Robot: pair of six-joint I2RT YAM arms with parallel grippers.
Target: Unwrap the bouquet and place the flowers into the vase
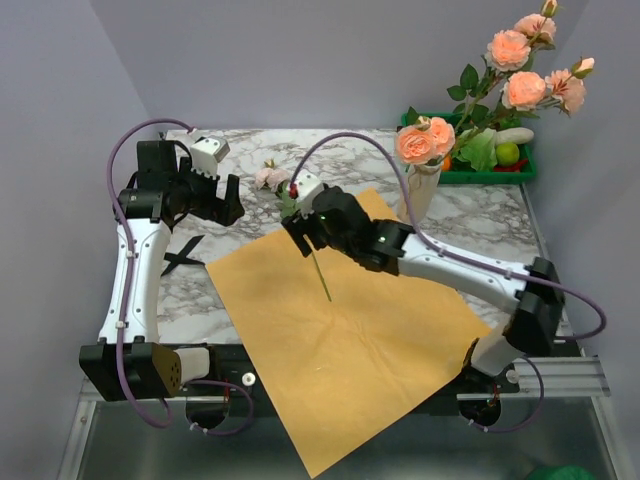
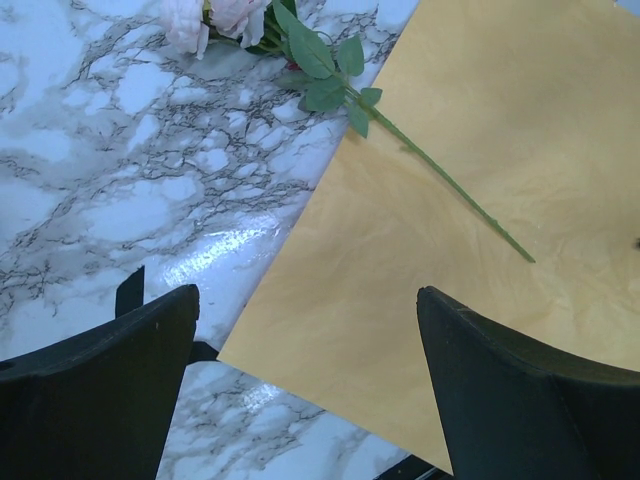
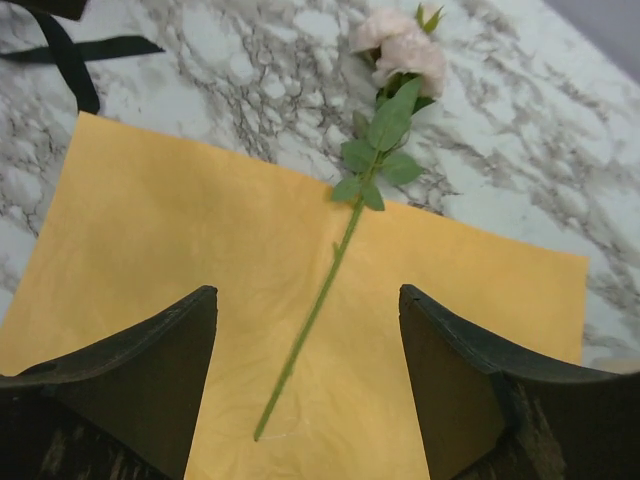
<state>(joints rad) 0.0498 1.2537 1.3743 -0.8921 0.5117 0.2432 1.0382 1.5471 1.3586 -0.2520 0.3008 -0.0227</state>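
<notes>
Grey walls point(image 1: 300, 60) box in a marble-patterned table point(image 1: 190, 300) — the orange paper point(image 1: 340, 350) lies flat on it. One rose point(image 3: 400, 45) rests stem on paper, bloom on marble; the other roses point(image 1: 525, 90) stand in the vase point(image 1: 420, 195). Left gripper point(image 2: 305, 310) and right gripper point(image 3: 308, 292) both gape, empty.

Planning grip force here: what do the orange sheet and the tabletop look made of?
Orange sheet: probably matte paper, faintly creased and lying flat. Tabletop: glossy marble-look surface, maybe stone, maybe printed film; it shows a bright glare patch.
</notes>
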